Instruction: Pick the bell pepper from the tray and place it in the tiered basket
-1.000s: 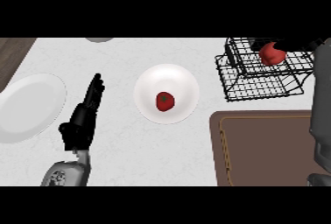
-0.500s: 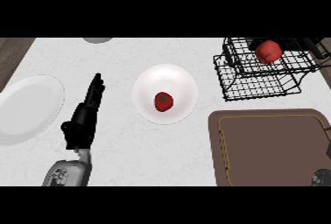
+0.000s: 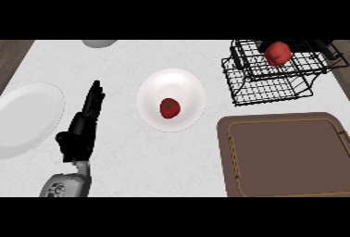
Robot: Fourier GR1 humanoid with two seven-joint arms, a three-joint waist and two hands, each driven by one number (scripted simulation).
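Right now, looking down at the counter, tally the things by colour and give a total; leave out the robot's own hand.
White: 2, left plate and centre plate.
Red: 2, bell pepper and red fruit.
Black: 1, tiered basket.
Brown: 1, tray.
Grey: 1, object cut off at the top edge.
Total: 7.
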